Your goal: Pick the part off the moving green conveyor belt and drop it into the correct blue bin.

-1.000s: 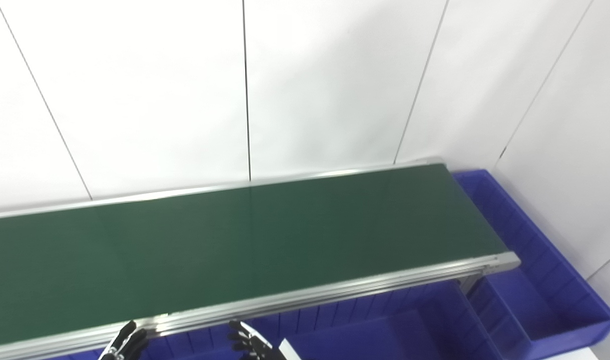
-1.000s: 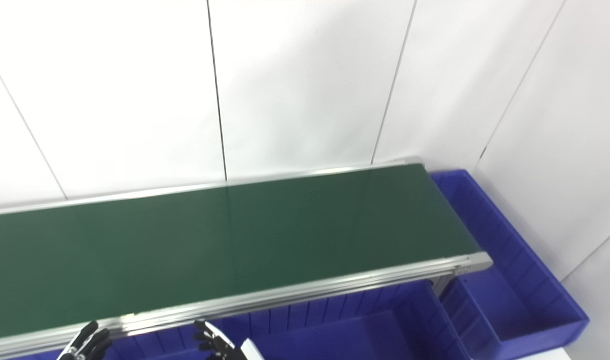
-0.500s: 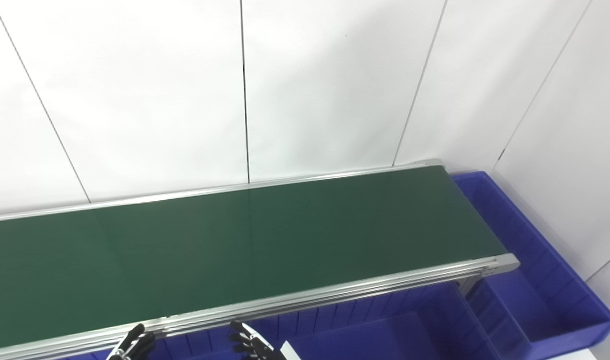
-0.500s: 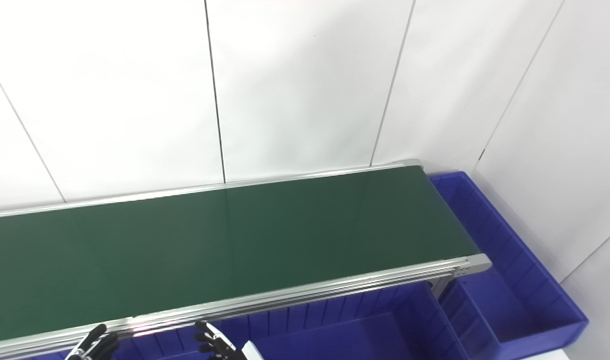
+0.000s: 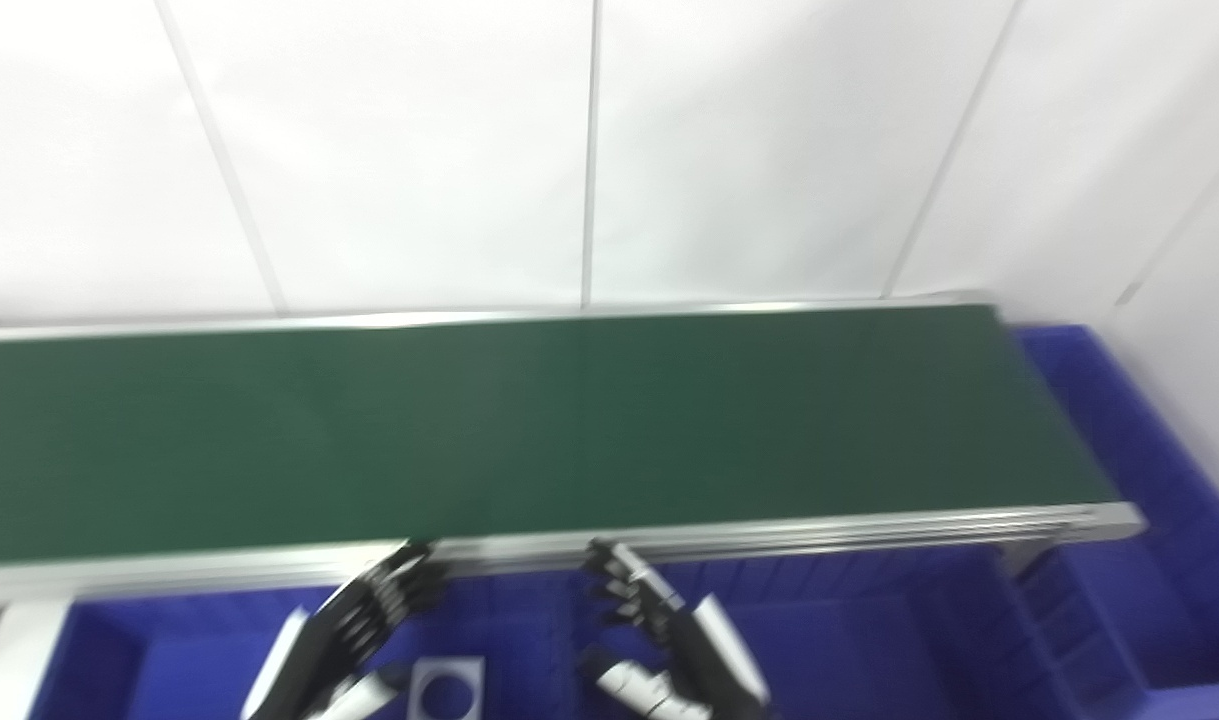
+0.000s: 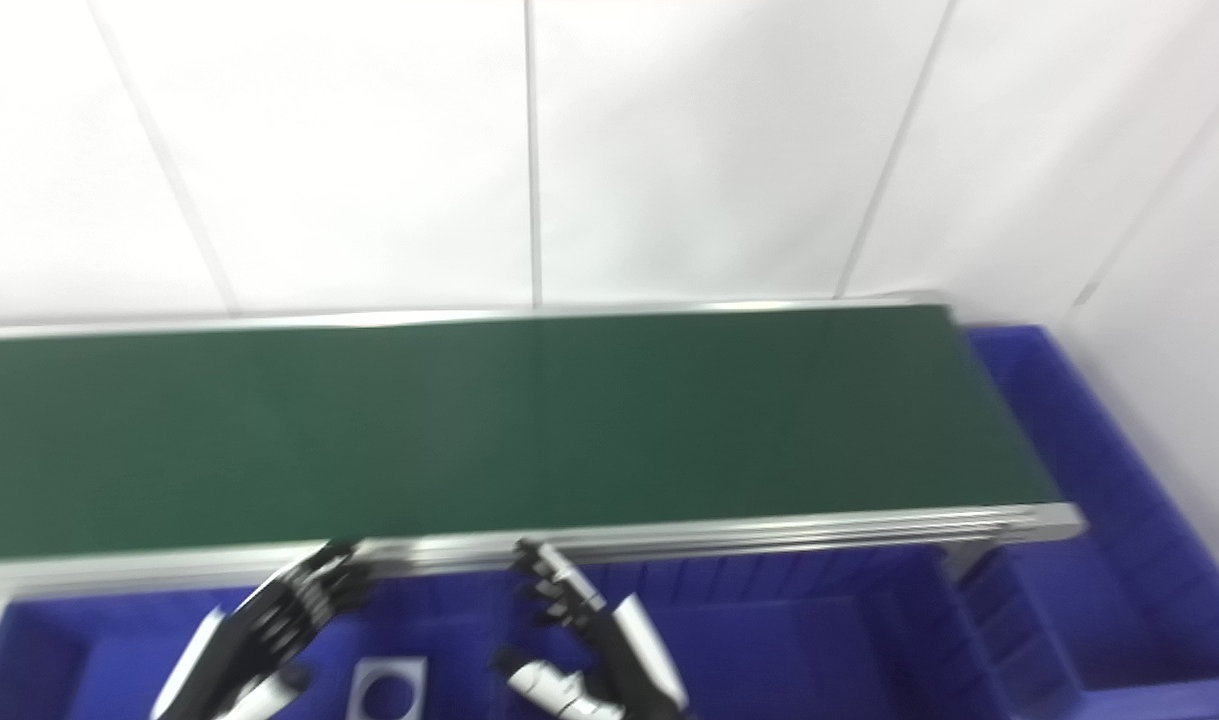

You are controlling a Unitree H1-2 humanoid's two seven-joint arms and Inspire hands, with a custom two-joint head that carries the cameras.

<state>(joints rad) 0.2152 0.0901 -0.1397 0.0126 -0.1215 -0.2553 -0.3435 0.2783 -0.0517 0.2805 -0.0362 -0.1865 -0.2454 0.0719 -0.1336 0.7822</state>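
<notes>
Evidently the work stood at its waiting step: the long dark green conveyor belt (image 5: 529, 430) with its silver aluminium side rails ran bare just beyond both hands, and no part lay on any stretch of it that showed. The black-fingered left hand (image 5: 369, 612) and the black and white right hand (image 5: 649, 625) hovered side by side, palms facing each other, fingers spread apart and holding nothing, their tips just short of the belt's near rail. Directly below and between them, inside the deep blue plastic bin (image 5: 829, 640), lay a small grey square plate with a round hole (image 5: 446, 686), seemingly a part already sorted. A second blue bin (image 6: 1089, 440) sat well off to the right hand's side, past the belt's end. The next move would probably call for patience, then a reach forward over the rail once a part rode into range, timed to the belt's motion. Both views were blurred, and no brand, label or writing could be read anywhere.
</notes>
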